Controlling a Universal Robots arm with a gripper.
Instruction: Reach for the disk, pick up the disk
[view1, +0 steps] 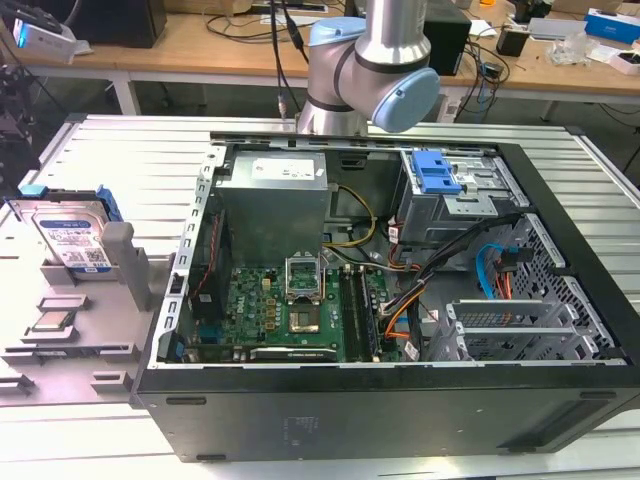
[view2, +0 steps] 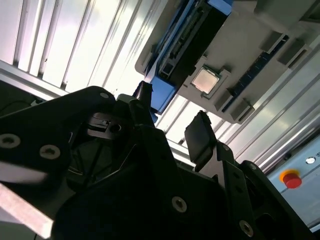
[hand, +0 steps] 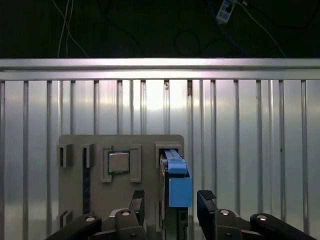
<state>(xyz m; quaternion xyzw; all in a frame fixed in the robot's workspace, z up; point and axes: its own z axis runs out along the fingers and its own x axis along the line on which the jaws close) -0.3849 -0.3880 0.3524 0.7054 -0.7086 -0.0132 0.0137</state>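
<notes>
Presently the end effector (hand: 172, 197) stands wide open and empty, with the disk (hand: 176, 176), set on edge in a grey fixture (hand: 120, 142) at nine o'clock of the computer case (view1: 380, 410) in the exterior view, dead ahead, its thin edge in line with the finger gap.

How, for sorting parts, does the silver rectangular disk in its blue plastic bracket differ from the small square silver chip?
The silver rectangular disk stands on edge in a slot, while the small square silver chip lies flat in a recess. The disk is far larger than the chip. The disk carries a blue bracket and a label; the chip is bare metal. Both sit on the grey holder.
</notes>
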